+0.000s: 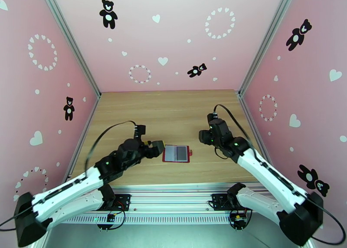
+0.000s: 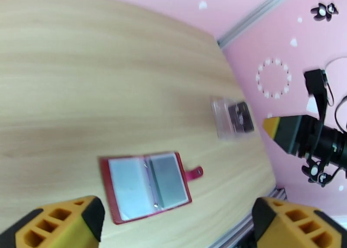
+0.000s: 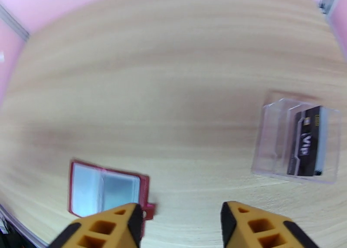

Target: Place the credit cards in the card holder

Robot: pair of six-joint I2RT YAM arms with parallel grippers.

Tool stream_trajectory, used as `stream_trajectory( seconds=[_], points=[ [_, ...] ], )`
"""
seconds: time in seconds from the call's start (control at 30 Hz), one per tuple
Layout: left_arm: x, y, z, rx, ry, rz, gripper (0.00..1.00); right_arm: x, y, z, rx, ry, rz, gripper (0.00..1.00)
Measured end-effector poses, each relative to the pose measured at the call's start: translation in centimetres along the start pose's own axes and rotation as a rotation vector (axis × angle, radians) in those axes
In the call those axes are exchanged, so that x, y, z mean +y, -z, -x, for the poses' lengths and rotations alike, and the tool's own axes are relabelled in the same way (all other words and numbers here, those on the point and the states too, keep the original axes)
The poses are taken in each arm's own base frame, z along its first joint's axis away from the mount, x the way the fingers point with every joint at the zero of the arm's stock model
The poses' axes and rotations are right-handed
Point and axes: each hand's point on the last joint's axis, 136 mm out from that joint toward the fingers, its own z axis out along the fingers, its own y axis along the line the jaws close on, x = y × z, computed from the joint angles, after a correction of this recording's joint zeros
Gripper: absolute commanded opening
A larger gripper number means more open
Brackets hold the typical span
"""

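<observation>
Wrist views reveal a clear case (image 3: 297, 142) with a dark card (image 3: 307, 141); both hands gape, empty.

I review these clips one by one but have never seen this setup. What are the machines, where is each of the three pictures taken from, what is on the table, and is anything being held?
Two robot arms are bolted at the near edge of a wooden table. The top view looks down from above and behind them; the other two come from cameras on each wrist, so the yellow fingers at the bottom are that arm's own. The left gripper and right gripper are both open and hold nothing. On the table lies a red card holder, opened flat, and a clear plastic case with a dark card in it.
</observation>
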Motion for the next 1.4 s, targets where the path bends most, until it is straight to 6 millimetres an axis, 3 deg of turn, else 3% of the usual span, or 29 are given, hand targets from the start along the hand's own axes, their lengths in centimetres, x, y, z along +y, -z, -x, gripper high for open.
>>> stream_trajectory(
  seconds=[0.07,0.2,0.37,0.53,0.67,0.8,1.03,1.4],
  points=[
    [1.0,1.5,1.1,-0.069,-0.003,0.026,0.99,-0.9,0.5,0.6,-0.040,0.003,-0.038,0.87],
    [3.4,3.9,2.1,-0.189,-0.030,0.076,0.99,-3.1,0.5,0.1,-0.069,0.019,-0.127,0.97],
    [6.2,6.2,2.4,-0.247,-0.085,0.168,0.99,-6.2,-0.4,-0.7,-0.046,0.007,-0.214,0.97],
    [6.3,7.9,3.1,-0.212,-0.110,0.214,0.97,-9.9,-3.4,-1.1,0.112,-0.079,-0.292,0.90],
    [7.7,7.5,2.0,-0.174,-0.137,0.276,0.95,-11.8,-6.6,-2.0,0.268,-0.141,-0.302,0.83],
    [10.0,6.3,-0.2,-0.087,-0.187,0.376,0.93,-13.8,-8.4,-2.4,0.363,-0.185,-0.332,0.80],
    [11.3,5.9,-1.6,-0.048,-0.216,0.409,0.93,-16.2,-9.5,-1.2,0.413,-0.206,-0.373,0.75],
    [11.4,5.8,-1.7,-0.045,-0.224,0.410,0.94,-17.1,-9.4,-2.8,0.493,-0.171,-0.417,0.70]
  ],
)
